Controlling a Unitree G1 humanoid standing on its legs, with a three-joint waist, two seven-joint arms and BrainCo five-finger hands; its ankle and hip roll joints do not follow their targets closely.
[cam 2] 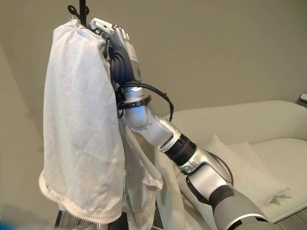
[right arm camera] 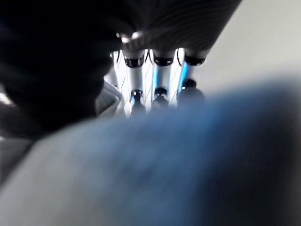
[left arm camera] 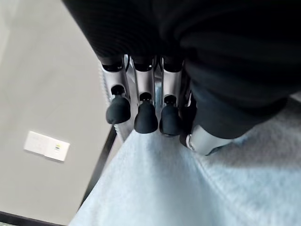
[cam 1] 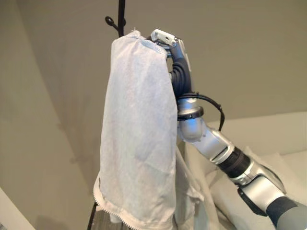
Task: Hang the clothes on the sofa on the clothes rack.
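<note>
The white garment (cam 1: 136, 134) hung draped over the top of the rack (cam 1: 121, 14), left of the sofa (cam 2: 268, 120), with the right hand (cam 1: 175, 52) raised at its far upper edge; those fingers were closed on the cloth. The left hand (left arm camera: 146, 108) pinched the cloth. The collar probably needed seating over a hook before either hand let go, or the garment could slide off.

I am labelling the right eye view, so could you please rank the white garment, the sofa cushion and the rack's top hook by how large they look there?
1. White garment, by far the largest.
2. Sofa cushion, though the arm hides part of it and it sits farther back, so its true size is uncertain.
3. Rack's top hook, smallest.
</note>
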